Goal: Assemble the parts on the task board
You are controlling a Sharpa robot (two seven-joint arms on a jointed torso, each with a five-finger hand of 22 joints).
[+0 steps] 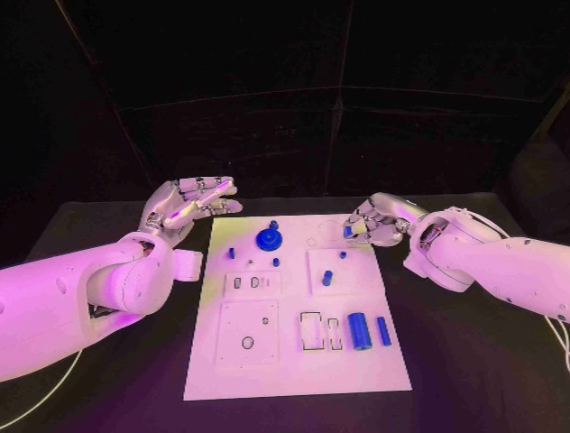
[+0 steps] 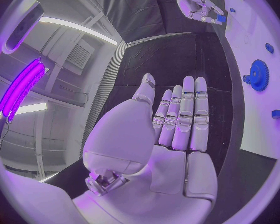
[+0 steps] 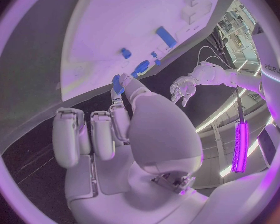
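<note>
your left hand [image 1: 189, 203] hovers off the task board's [image 1: 298, 361] far left corner, fingers straight, holding nothing. the blue gear [image 1: 270, 238] stands on the far board. your right hand [image 1: 373, 221] pinches a small blue part [image 1: 347, 232], largely hidden by fingers.

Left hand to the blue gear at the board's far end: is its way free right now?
Probably yes. The left hand is open and holds nothing, beside the task board, and nothing stands between it and the blue gear.
</note>
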